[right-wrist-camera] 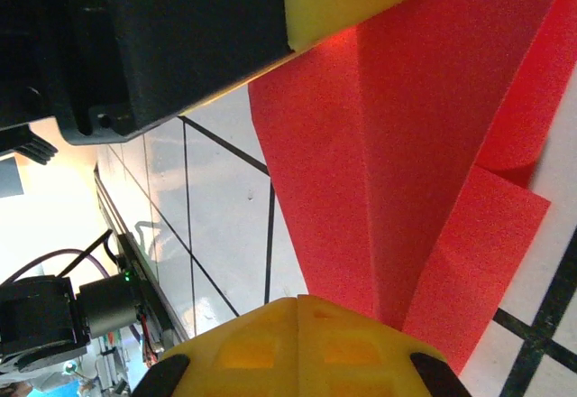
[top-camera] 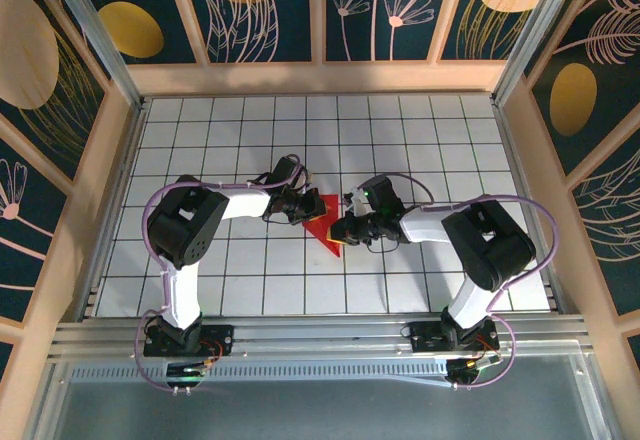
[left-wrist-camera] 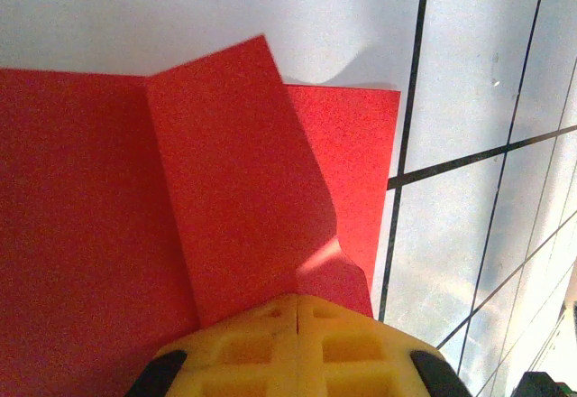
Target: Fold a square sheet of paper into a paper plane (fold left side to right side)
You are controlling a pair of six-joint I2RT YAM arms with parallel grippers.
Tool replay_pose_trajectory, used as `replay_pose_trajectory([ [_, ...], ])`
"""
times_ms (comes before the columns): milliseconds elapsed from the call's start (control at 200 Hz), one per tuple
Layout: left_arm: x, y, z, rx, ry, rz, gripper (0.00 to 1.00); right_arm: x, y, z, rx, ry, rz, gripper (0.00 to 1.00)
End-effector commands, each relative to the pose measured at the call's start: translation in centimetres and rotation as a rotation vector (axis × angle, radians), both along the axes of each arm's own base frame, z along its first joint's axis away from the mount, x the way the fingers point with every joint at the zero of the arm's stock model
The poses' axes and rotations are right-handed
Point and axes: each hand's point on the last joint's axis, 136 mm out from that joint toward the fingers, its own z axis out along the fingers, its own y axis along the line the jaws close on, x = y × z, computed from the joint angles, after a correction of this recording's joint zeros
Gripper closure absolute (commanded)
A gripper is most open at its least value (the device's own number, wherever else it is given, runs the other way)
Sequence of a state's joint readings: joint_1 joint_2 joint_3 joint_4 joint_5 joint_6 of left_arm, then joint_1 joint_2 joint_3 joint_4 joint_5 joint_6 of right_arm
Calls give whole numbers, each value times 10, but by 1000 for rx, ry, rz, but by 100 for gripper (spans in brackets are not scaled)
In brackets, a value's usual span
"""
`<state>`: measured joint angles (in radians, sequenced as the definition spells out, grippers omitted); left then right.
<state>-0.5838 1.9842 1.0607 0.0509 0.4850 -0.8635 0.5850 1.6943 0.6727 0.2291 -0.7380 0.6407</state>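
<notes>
Yellow pads point(left-wrist-camera: 243, 347) of left gripper point(left-wrist-camera: 296, 311) nearest: jaws together, pinched on red paper point(left-wrist-camera: 90, 235), raised flap running up from them. Right gripper point(right-wrist-camera: 297, 316) likewise clamped on paper's other side. Paper lies mid-table point(top-camera: 420, 130) between both grippers, partly folded. For clean fold — left pinch as anchor, move right gripper slowly along paper's right side, align edges before pressing crease. Thin paper may buckle or slip.
</notes>
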Motion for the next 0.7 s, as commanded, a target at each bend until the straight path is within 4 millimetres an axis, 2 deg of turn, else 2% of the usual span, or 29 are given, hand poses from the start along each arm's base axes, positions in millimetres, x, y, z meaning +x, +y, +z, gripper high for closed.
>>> replay_pose_trajectory([
  [0, -25, 33, -55, 193, 121, 26, 100, -2, -1, -10, -20, 4, 13, 100],
  [460, -27, 35, -58, 201, 129, 32, 100, -27, -4, -29, -51, 57, 30, 100],
  [696, -27, 35, -59, 202, 129, 31, 100, -30, -2, -28, -25, 62, 28, 100],
])
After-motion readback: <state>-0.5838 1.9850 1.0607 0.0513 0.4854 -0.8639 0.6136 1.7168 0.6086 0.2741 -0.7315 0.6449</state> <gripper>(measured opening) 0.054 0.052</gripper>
